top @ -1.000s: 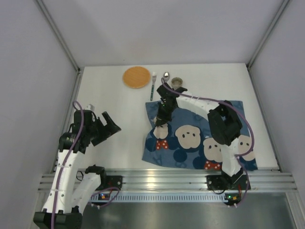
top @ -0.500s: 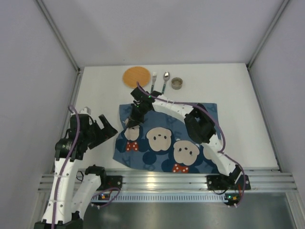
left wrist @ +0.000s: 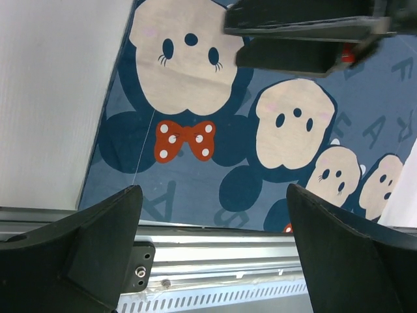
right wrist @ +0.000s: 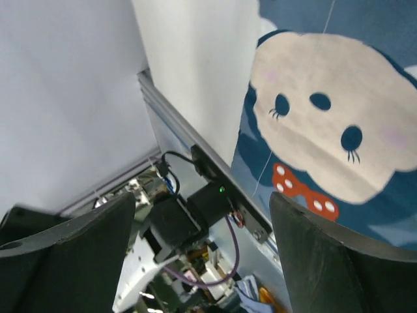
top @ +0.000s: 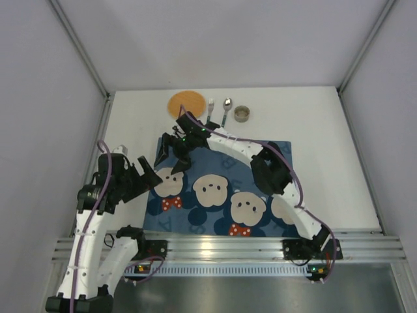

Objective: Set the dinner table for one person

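From above, we see the large plain white rectangular counter [top: 326,117] lying with its long axis left to right. Its aluminium rail [top: 228,244] runs along the near edge by the arm bases. Its surface is flat and unmarked. On its middle lies a dark blue cloth placemat printed with cartoon bear faces and red bows [top: 212,190], long side roughly parallel to the rail. Beyond the placemat's far edge sit a round orange woven disc [top: 186,104], a metal fork [top: 210,111], a metal spoon [top: 226,109] and a small squat round container [top: 242,113], all on bare counter. The right hand [top: 173,151] hangs over the placemat's far-left corner, fingers spread wide, gripping nothing. The left hand [top: 148,175] sits at the placemat's left edge, also wide.

In the left wrist view, we find the counter as a white strip left of the placemat, with the rail below the placemat's near edge. Both fingers stand far apart with nothing between them.

In the right wrist view, the white counter runs as a band left of the placemat down to the rail. The fingers are wide apart and bare.
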